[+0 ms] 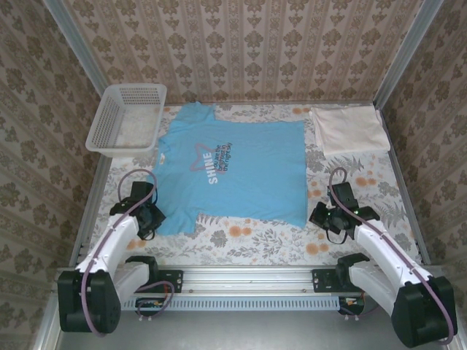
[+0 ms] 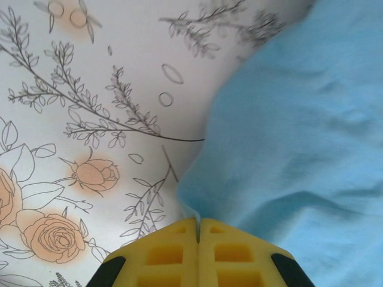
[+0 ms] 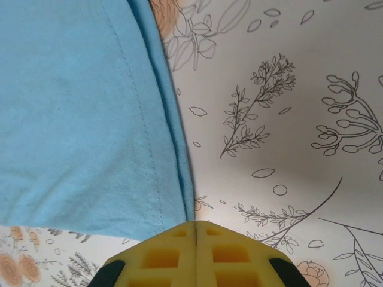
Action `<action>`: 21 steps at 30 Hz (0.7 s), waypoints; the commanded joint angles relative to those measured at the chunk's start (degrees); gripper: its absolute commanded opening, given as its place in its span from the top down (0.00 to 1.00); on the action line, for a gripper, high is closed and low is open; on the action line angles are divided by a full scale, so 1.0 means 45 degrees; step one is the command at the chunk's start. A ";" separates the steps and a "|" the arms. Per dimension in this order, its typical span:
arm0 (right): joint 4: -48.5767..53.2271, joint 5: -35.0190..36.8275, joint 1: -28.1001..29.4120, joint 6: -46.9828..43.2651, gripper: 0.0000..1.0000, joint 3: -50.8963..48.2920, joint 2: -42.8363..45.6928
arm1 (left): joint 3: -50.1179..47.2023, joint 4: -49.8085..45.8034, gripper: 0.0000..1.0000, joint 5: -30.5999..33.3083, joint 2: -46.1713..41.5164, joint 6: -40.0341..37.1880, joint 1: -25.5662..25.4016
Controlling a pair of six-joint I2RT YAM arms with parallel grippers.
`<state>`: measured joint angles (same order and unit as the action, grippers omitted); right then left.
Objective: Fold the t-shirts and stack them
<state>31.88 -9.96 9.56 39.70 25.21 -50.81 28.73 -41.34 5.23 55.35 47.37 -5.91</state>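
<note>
The t-shirts are sitting at two different stages. The plain cream-white t-shirt [image 1: 349, 130] is lying as a neat folded rectangle at the far right corner of the worktop [image 1: 241, 240], so its fold is looking finished. The light blue t-shirt [image 1: 248, 189] is lying spread flat, print side up, across the middle of the worktop. Its collar is pointing toward the left side and its hem toward the right, and no fold is showing in it yet. By my reckoning the job is sitting about halfway: the blue shirt is waiting to be folded and then set together with the cream one as a stack.

The left tool [image 1: 151, 216] is resting at the near left edge of the blue shirt, and the right tool [image 1: 328, 217] is sitting just beside its near right hem corner. In both wrist views the yellow pads are pressing together, with the blue cloth's edge reaching right up to the tips. Whether any fabric is being pinched between them, I cannot tell.

The white mesh basket [image 1: 136, 88] is standing at the far left corner, touching the shirt's collar end. It is holding no garment that I am able to make out.
</note>
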 commanded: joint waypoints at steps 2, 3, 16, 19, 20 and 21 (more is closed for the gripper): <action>0.0123 -0.0447 -0.0087 0.0301 0.80 -0.0083 0.0028 | 0.0296 -0.0791 1.00 0.0426 -0.0595 0.0410 -0.0091; 0.0223 -0.0534 -0.0060 0.0218 0.74 -0.0058 -0.0283 | 0.0266 -0.0839 1.00 0.0495 -0.0657 0.0366 -0.0092; 0.0030 -0.0126 0.1457 -0.0054 0.59 0.0875 -0.3121 | -0.0076 -0.0616 1.00 0.0087 -0.1498 0.0167 -0.0112; -0.0152 0.0058 0.1782 0.0072 0.59 0.0980 -0.3525 | -0.0088 -0.0574 1.00 0.0077 -0.1664 0.0024 -0.0111; -0.0177 0.0147 0.1833 0.0121 0.60 0.0961 -0.3635 | -0.0096 -0.0513 1.00 0.0053 -0.1657 0.0002 -0.0105; -0.0171 0.0195 0.1847 0.0122 0.64 0.0970 -0.3796 | -0.0115 -0.0432 1.00 -0.0008 -0.1654 -0.0039 -0.0111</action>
<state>31.24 -10.76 16.86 39.59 28.18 -65.98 28.77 -43.27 5.80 48.86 47.94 -6.02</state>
